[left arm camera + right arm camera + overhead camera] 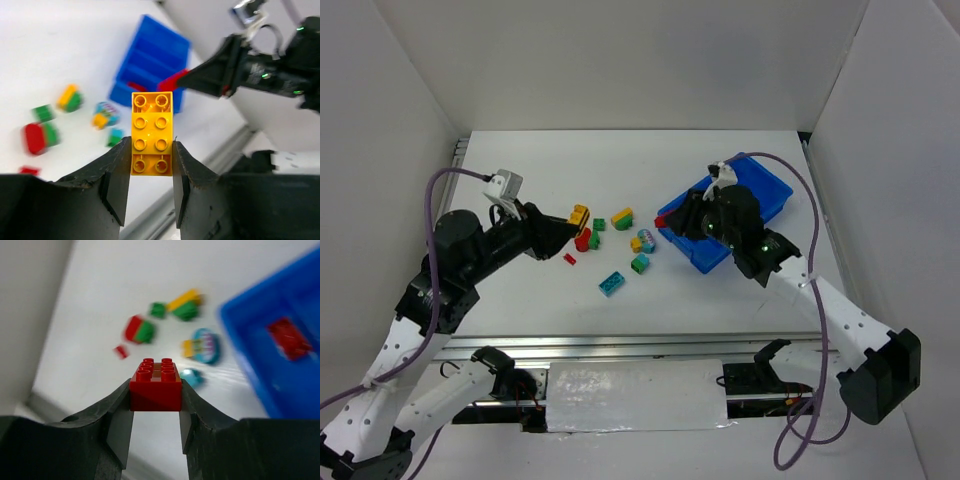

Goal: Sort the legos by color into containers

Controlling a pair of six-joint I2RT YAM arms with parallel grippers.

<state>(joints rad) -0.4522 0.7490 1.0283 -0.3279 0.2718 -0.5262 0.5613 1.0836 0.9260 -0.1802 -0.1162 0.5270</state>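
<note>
My left gripper [152, 146] is shut on a yellow lego [152, 132], held off the table left of the pile; it shows as the yellow brick [579, 214] in the top view. My right gripper [155, 388] is shut on a red lego [155, 382], at the near-left corner of the blue tray [775, 195]. One red brick [287, 337] lies in a compartment of the tray [300, 385]. Loose legos lie between the arms: a red-green pair [588, 240], a yellow-green one [621, 217], a teal one [612, 284] and a small red piece [570, 259].
White walls close in the table at the back and on both sides. The right arm [750, 230] covers much of the tray's near half. A green-teal brick [640, 263] and a yellow-teal piece [643, 240] lie left of the tray.
</note>
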